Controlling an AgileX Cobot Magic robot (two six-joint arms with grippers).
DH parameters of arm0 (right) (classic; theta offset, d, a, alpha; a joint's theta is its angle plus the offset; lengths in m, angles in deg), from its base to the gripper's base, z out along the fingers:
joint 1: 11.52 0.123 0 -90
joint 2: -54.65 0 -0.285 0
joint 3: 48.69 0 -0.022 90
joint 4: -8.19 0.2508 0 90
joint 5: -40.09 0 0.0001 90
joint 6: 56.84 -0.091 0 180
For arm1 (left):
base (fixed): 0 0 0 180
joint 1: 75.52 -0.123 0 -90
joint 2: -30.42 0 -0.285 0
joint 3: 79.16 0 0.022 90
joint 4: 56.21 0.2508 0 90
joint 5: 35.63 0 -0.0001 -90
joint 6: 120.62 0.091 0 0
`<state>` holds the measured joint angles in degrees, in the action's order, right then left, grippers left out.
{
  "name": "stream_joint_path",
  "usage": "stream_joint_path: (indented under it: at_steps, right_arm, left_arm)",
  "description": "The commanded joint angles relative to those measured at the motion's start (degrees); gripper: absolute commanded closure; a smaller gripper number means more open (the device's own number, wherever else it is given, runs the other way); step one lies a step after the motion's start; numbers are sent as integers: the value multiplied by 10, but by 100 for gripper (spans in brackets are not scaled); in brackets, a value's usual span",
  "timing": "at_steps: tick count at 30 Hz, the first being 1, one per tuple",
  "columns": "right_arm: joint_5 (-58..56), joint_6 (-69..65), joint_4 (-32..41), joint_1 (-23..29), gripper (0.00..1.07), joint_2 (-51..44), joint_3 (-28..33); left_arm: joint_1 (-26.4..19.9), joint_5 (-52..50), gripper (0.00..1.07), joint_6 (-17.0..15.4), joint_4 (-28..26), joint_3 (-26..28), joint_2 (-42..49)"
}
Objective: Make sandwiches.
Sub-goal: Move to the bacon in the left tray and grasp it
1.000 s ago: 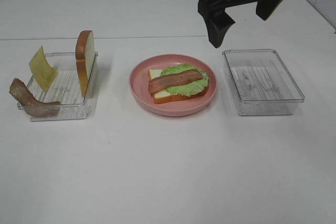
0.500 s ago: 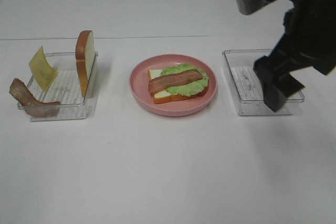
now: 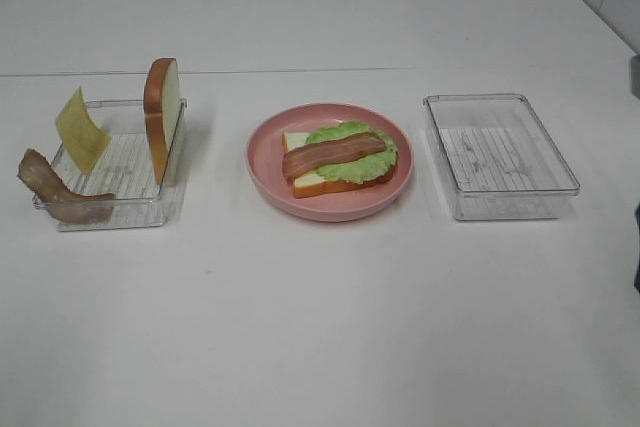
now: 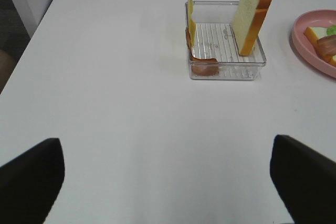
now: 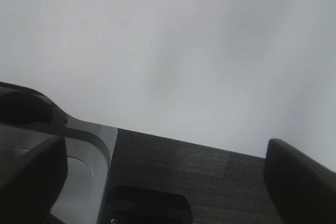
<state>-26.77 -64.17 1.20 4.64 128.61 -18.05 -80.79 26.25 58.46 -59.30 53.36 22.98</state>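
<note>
On the pink plate (image 3: 270, 182) lies a white bread slice (image 3: 298, 142) with the green lettuce leaf (image 3: 372, 162) and a bacon strip (image 3: 330, 155) on top. The left clear tray (image 3: 120, 209) holds the yellow cheese square (image 3: 80, 130), the second bacon strip (image 3: 55, 192) draped over its edge, and the second bread slice (image 3: 162, 117) standing upright. My left gripper (image 4: 168, 192) is open and empty, well short of this tray (image 4: 226, 72); the left wrist view shows the bread (image 4: 252, 14) and cheese (image 4: 191, 17) in it. My right gripper (image 5: 163, 192) is open and empty over the table's edge.
An empty clear tray (image 3: 500, 155) stands right of the plate. Both grippers are outside the exterior high view; only a dark sliver (image 3: 637, 247) shows at its right edge. The right wrist view shows white tabletop, dark floor and a grey base part (image 5: 89, 171).
My right arm swung from behind the right tray, over it, and out of the exterior view to the right. The food has not moved.
</note>
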Motion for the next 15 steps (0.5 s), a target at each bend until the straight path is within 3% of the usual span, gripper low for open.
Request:
stream_joint_path:
  at_steps: [1, 6, 8, 15]
  right_arm:
    - [15, -3, 6, -43, 8, -82, 50]
    - [26, -3, 7, -73, 8, -171, 90]
    - [37, -2, 5, -83, 8, -277, 123]
    - [36, -2, -13, -84, 8, -434, 162]
  left_arm:
    - [-1, -3, 6, 0, -4, -2, 5]
    - [-1, -3, 6, 0, -4, -2, 5]
    - [-1, -3, 6, 0, -4, -2, 5]
    - [-1, -3, 6, 0, -4, -2, 5]
